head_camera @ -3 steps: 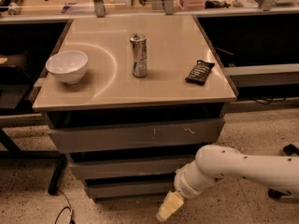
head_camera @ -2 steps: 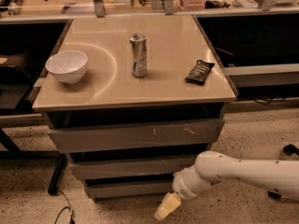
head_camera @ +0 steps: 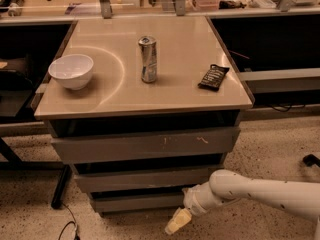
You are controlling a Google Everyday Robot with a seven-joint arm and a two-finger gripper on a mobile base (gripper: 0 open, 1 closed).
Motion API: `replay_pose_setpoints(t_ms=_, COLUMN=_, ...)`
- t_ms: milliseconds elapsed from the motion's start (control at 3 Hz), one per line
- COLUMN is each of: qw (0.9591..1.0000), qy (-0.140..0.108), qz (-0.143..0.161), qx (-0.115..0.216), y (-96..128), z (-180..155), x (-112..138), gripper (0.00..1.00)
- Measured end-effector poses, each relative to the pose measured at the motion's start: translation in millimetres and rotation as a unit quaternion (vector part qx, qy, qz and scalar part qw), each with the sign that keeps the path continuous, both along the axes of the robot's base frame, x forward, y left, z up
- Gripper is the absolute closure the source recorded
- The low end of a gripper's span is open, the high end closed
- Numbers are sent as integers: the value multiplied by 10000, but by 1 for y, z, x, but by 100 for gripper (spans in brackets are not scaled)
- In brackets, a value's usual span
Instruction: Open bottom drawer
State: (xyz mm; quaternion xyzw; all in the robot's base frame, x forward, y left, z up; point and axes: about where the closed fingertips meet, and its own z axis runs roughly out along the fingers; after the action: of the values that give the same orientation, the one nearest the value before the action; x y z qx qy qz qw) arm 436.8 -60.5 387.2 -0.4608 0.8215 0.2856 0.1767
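Note:
Three grey drawers sit under a beige tabletop (head_camera: 190, 89). The bottom drawer (head_camera: 135, 202) is the slim, plain front panel at the base, under the mid-sized front (head_camera: 145, 179) and the tall scratched front (head_camera: 145, 145). It looks closed or nearly so. My white arm reaches in from the lower right. The gripper (head_camera: 178, 221), with pale yellowish fingertips, hangs just in front of and slightly below the right end of the bottom drawer's front, near the floor.
On the tabletop stand a white bowl (head_camera: 71, 70) at left, a silver can (head_camera: 147, 59) in the middle and a dark snack packet (head_camera: 213, 77) at right. A black table leg (head_camera: 60, 186) and cable (head_camera: 70, 226) lie left of the drawers. Speckled floor surrounds the unit.
The arm has shifted slightly left and down, bringing the gripper closer to the bottom drawer's front. The drawers and tabletop items have not moved.

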Motion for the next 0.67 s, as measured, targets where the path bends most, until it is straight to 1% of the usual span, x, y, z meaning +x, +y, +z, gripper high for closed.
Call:
replay_pose_setpoints(t_ms=333, qw=9998, qy=-2, qz=11, qx=215, y=4, z=-28, x=6, gripper=0)
replay_pose_setpoints(t_ms=667, qw=9998, qy=-2, qz=11, qx=216, y=4, z=-28, x=6, gripper=0)
